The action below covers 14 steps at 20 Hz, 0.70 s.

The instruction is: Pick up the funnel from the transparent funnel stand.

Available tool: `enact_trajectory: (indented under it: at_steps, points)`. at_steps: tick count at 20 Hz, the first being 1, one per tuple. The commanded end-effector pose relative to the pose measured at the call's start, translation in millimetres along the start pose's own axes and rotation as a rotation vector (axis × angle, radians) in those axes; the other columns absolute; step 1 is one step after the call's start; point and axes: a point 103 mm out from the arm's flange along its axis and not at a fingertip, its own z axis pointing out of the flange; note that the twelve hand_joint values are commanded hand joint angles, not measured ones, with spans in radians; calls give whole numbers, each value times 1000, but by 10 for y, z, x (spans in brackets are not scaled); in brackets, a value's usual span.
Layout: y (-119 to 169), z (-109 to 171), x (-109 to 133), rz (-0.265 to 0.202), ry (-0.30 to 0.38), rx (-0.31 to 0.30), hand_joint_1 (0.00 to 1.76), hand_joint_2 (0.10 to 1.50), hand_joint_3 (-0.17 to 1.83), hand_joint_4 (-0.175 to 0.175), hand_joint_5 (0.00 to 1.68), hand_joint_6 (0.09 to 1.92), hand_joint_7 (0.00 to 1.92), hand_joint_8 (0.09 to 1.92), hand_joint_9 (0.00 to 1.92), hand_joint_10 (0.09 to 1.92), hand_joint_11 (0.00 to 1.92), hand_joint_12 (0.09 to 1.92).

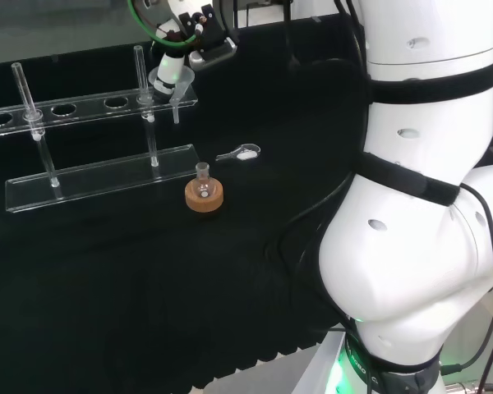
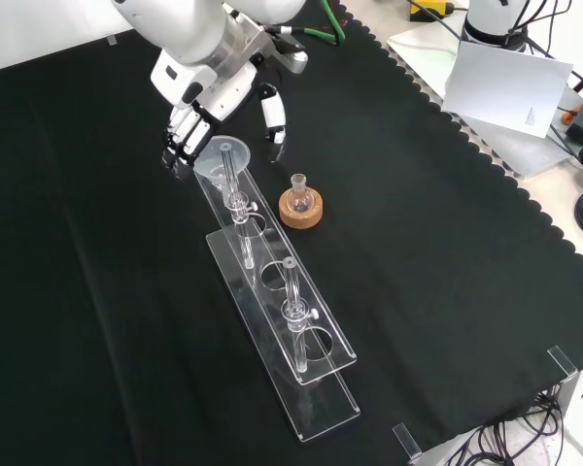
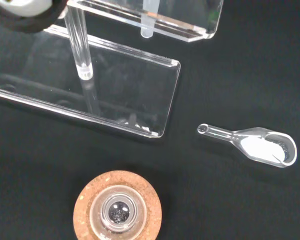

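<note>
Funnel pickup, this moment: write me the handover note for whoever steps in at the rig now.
Hand: at the stand's far end in the front view, fingers on one side of the funnel, thumb on the other, not closed on it.
Funnel: seated in the end hole of the transparent funnel stand.
Nearby: small flask on a cork ring; clear scoop with white powder on the cloth.
Done: approach. Left: close, lift funnel straight out.

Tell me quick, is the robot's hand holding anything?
Hand: open, fingers around the funnel on the stand, holding nothing yet.
</note>
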Motion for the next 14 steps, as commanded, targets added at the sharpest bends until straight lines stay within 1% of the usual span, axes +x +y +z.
enact_trajectory:
  at_steps: [1, 4, 7, 10, 14]
  points:
    - [49, 62, 11, -3, -10, 24, 743, 595, 429, 53, 77, 87, 0, 334, 118, 931, 390, 1473]
    - [72, 95, -2, 3, -17, 43, 752, 589, 443, 54, 76, 87, 0, 361, 147, 920, 391, 1472]
    - [82, 104, -34, 9, -32, 19, 765, 584, 461, 54, 85, 87, 0, 408, 183, 901, 392, 1470]
    - [92, 101, -66, 16, -43, 15, 785, 581, 485, 52, 123, 87, 0, 513, 236, 865, 397, 1466]
    - [117, 99, -75, 26, -71, 16, 813, 579, 535, 47, 168, 87, 0, 594, 304, 809, 404, 1458]
